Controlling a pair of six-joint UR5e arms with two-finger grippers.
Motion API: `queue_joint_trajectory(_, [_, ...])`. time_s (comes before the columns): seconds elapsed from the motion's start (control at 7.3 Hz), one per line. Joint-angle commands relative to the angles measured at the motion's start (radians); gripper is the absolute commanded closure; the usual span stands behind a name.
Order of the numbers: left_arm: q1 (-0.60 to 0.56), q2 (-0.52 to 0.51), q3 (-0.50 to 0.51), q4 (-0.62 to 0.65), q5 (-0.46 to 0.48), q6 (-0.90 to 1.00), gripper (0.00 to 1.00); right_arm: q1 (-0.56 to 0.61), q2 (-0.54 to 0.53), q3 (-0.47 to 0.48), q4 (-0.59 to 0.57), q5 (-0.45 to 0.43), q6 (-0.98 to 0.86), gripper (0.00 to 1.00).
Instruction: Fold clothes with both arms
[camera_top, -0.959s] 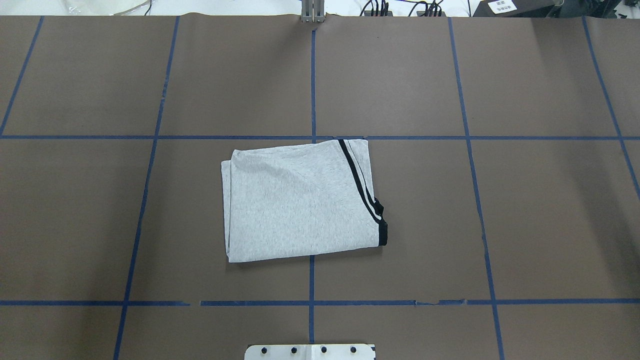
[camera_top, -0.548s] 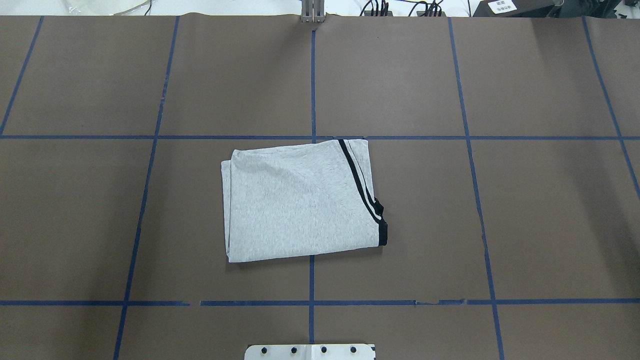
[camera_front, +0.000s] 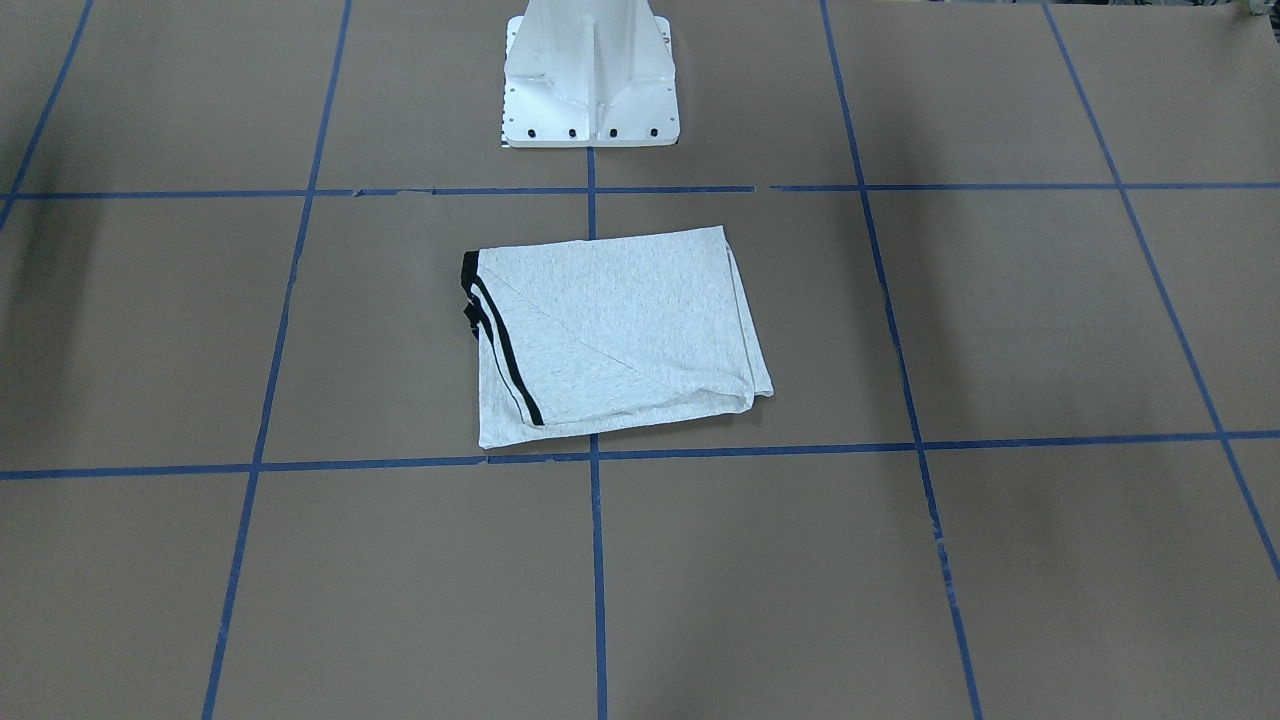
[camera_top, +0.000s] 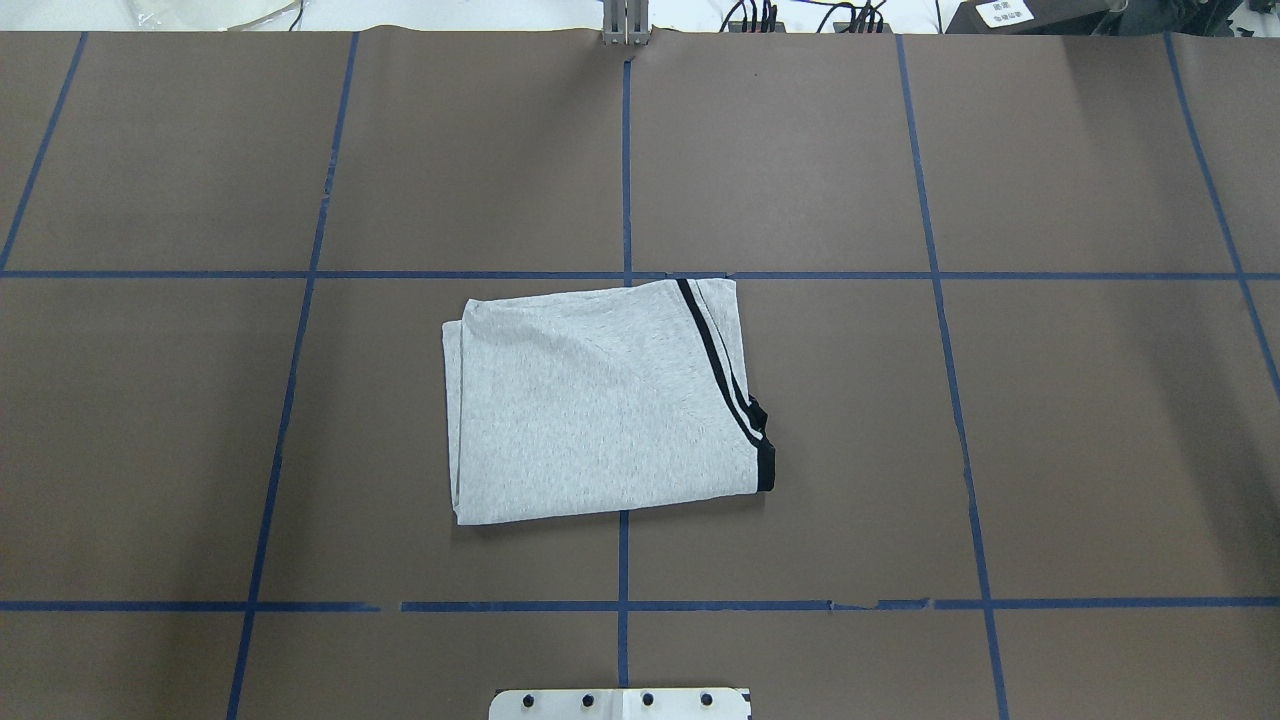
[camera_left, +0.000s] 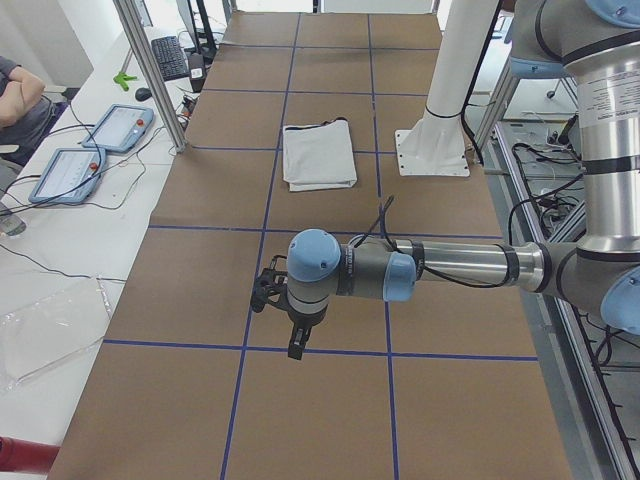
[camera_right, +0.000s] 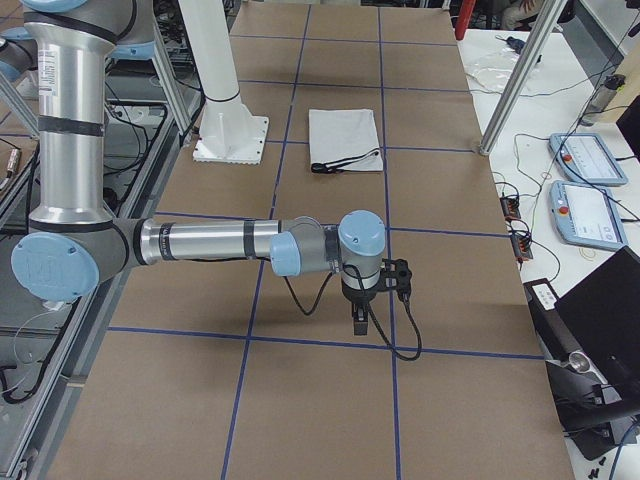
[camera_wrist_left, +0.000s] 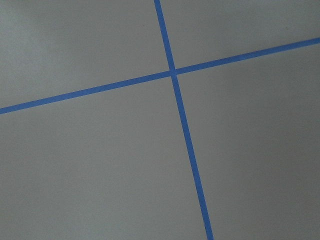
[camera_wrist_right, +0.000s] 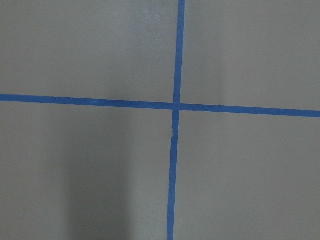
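Note:
The clothes are one light grey T-shirt (camera_top: 600, 400), folded into a flat rectangle near the table's middle, with black double stripes and a black collar edge (camera_top: 765, 465) at its right side. It also shows in the front view as the T-shirt (camera_front: 620, 335) and in both side views as the T-shirt (camera_left: 318, 155) and the T-shirt (camera_right: 345, 138). My left gripper (camera_left: 297, 345) hangs over bare table far to the left of it. My right gripper (camera_right: 359, 325) hangs far to the right. Neither touches the cloth. I cannot tell whether they are open or shut.
The white pedestal base (camera_front: 590, 80) stands on my side of the shirt. Blue tape lines (camera_top: 623, 560) grid the brown table. Teach pendants (camera_left: 120, 125) and cables lie on the white side table (camera_left: 60, 250), where a person's arm (camera_left: 15, 95) rests. Aluminium posts (camera_left: 150, 70) stand at that edge.

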Motion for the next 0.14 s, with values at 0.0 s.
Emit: queue_joint_trajectory(0.0, [0.000,0.000,0.001,0.000,0.000,0.000,0.00,0.000,-0.005,0.004,0.000,0.000,0.000,0.00])
